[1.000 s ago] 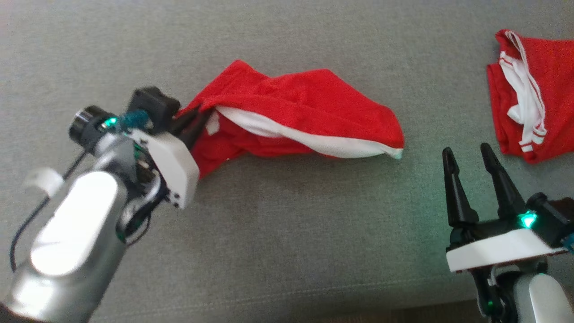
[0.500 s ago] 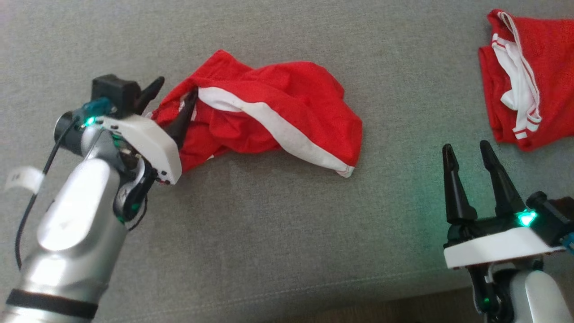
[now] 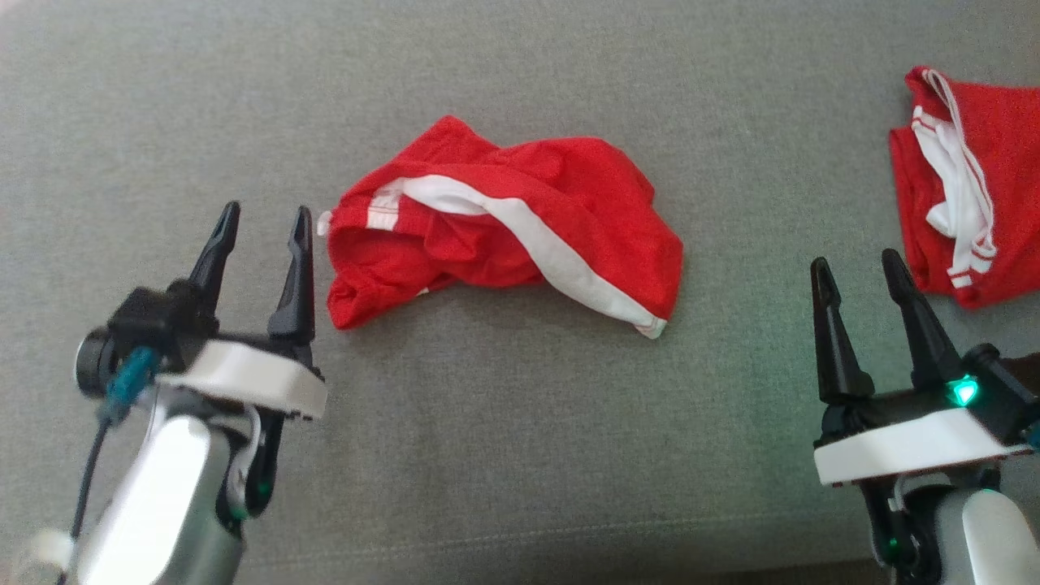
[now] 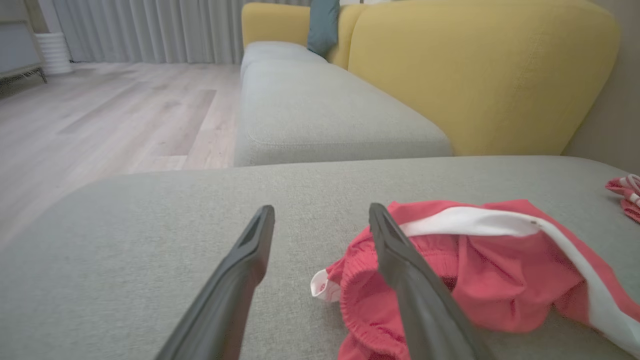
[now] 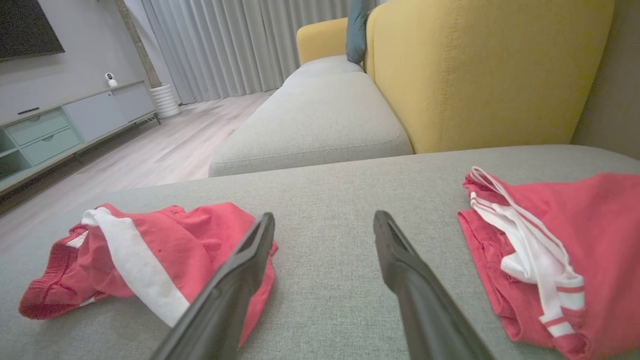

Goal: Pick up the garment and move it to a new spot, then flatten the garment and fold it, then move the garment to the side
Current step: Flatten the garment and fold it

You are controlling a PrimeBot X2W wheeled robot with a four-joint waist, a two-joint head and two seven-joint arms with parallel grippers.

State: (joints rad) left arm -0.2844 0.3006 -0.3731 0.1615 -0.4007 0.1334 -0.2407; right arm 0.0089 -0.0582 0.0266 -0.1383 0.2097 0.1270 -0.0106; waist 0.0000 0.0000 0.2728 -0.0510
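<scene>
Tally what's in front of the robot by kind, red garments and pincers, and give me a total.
Red garments: 2, the crumpled red garment in the middle and the second red garment at the right edge.
Pincers: 2, the left pincer and the right pincer, both open.
Total: 4.

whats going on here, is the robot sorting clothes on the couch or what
A two-armed robot is working on a red garment with a white stripe, which lies crumpled on the grey sofa seat. Its left gripper hangs open just beside the garment, holding nothing, and its right gripper is open too. A second red garment lies off to the right.
</scene>
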